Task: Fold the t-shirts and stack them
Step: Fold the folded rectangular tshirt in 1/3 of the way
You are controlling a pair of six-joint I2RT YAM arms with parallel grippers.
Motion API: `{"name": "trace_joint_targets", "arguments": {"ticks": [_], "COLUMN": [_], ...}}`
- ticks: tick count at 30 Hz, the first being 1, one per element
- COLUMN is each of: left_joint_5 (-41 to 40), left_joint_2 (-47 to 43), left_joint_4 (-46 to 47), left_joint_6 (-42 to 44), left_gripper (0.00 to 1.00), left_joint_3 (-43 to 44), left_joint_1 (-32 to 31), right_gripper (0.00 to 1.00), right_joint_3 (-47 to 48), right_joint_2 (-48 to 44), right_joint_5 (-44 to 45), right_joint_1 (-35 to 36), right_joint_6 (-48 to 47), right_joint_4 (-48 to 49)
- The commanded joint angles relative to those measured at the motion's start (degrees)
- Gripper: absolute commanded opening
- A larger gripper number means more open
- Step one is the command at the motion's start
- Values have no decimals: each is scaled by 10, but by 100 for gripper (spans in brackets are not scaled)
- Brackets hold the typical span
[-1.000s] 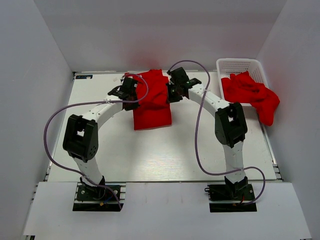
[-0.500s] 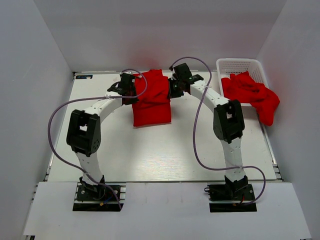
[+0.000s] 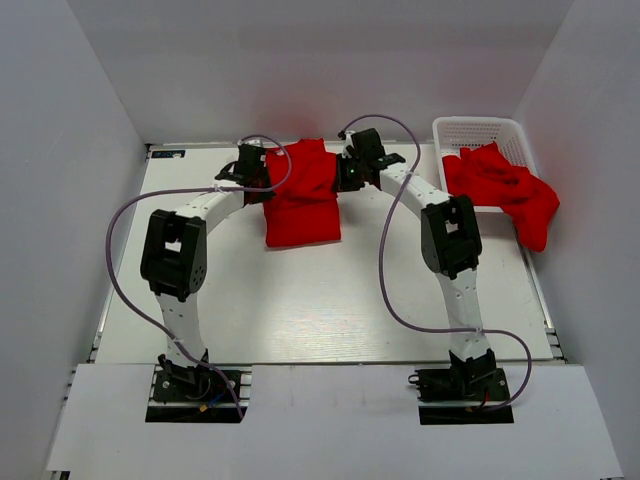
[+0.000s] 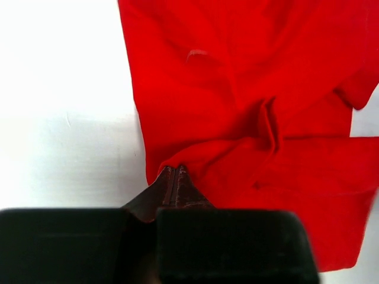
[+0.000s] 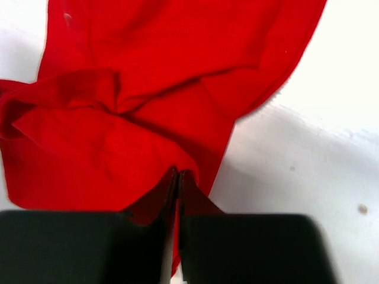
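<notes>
A bright red t-shirt (image 3: 303,195) lies on the white table at the back middle, partly folded into a rough rectangle. My left gripper (image 3: 262,180) is shut on its left edge; in the left wrist view the closed tips (image 4: 174,170) pinch a fold of the red cloth (image 4: 249,106). My right gripper (image 3: 345,178) is shut on its right edge; in the right wrist view the closed tips (image 5: 178,172) pinch the cloth (image 5: 136,106). More red t-shirts (image 3: 505,190) lie heaped in and over the basket at the back right.
A white lattice basket (image 3: 478,130) stands at the back right corner, with red cloth hanging over its right rim. White walls enclose the table (image 3: 320,300) on three sides. Purple cables loop from both arms.
Both grippers have moved toward the back of the table with the shirt's edges, and the shirt's near edge has drawn back a little.
</notes>
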Motion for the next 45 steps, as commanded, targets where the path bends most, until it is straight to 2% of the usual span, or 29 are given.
{"name": "trace_joint_targets", "arguments": {"ticks": [1, 2, 3, 4, 5, 6, 7, 8, 9, 13, 19, 20, 24, 28, 34, 45], "left_joint_5": [6, 6, 6, 1, -10, -17, -17, -32, -32, -32, -2, 17, 94, 120, 63, 45], "left_joint_2": [1, 2, 2, 2, -6, -12, -25, -31, -40, -102, -233, -272, -323, -335, -369, -394], "left_joint_4": [46, 46, 46, 40, 40, 35, 35, 24, 17, 5, 20, 42, 107, 101, 43, 21], "left_joint_6": [2, 2, 2, 2, 2, 2, 2, 2, 2, 2, -14, -14, 9, 9, 9, 9], "left_gripper": [10, 34, 34, 73, 93, 100, 100, 100, 100, 100, 100, 100, 100, 100, 100, 100], "left_joint_3": [13, 18, 24, 24, 24, 30, 30, 30, 30, -20, -178, -221, -296, -314, -319, -347], "left_joint_1": [10, 10, 10, 10, 10, 10, 10, 10, 10, 10, 5, -1, -1, -1, -1, 6], "right_gripper": [10, 26, 26, 50, 59, 67, 75, 80, 90, 90, 90, 90, 90, 90, 90, 90], "right_joint_3": [35, 45, 57, 60, 65, 64, 60, 56, 32, -43, -122, -122, -73, -38, -7, 5], "right_joint_2": [25, 35, 35, 34, 28, 17, 9, -1, -18, -83, -129, -121, -77, -38, 3, 41], "right_joint_5": [-20, -26, -26, -27, -32, -32, -25, -25, -23, -28, -66, -69, -71, -72, -68, -34], "right_joint_1": [-6, -7, -6, -6, -9, -9, -8, -7, -6, 1, 38, 43, 64, 78, 93, 102], "right_joint_6": [-30, -36, -40, -40, -47, -47, -45, -50, -50, -67, -104, -110, -108, -90, -84, -76], "right_joint_4": [59, 57, 57, 54, 57, 57, 60, 63, 71, 85, 59, 59, 35, 36, 35, 87]}}
